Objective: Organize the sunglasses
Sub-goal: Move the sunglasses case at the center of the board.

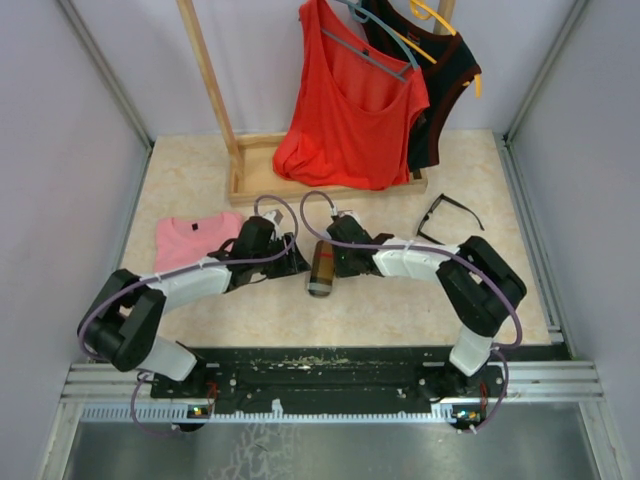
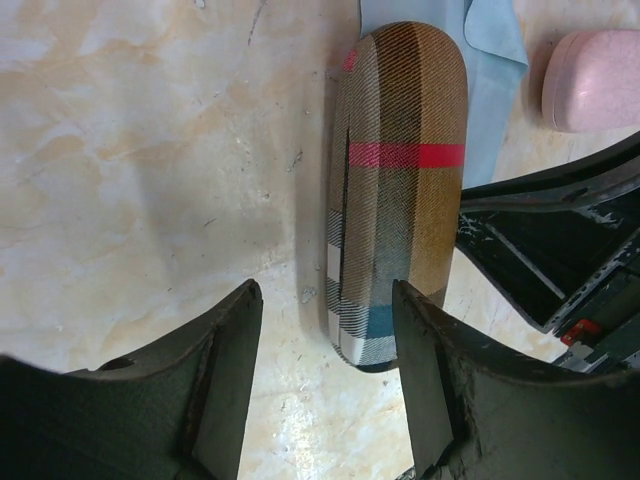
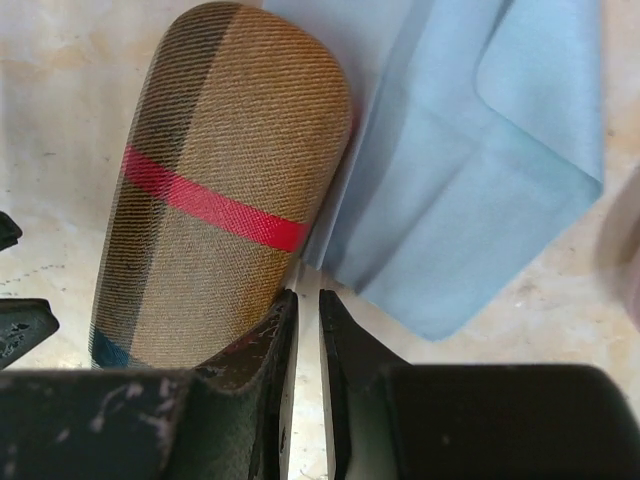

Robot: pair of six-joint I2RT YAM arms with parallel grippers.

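Note:
The black-framed sunglasses (image 1: 447, 218) lie open on the table at the right, away from both grippers. The reddish-brown pair is out of view. The brown plaid case (image 1: 321, 268) lies shut between the two grippers. In the left wrist view, my left gripper (image 2: 325, 300) is open, with the near end of the plaid case (image 2: 395, 190) just between its fingertips, close to the right finger. My right gripper (image 3: 307, 300) is shut to a thin slit with nothing in it, and its left finger rests against the side of the plaid case (image 3: 215, 190).
A light blue cloth (image 3: 470, 150) lies beside and partly under the plaid case. A pink case (image 2: 590, 80) sits beyond it. A folded pink garment (image 1: 195, 240) lies at the left. A wooden rack base (image 1: 250, 185) with a hanging red top (image 1: 350, 110) and a black top (image 1: 440, 90) stands at the back.

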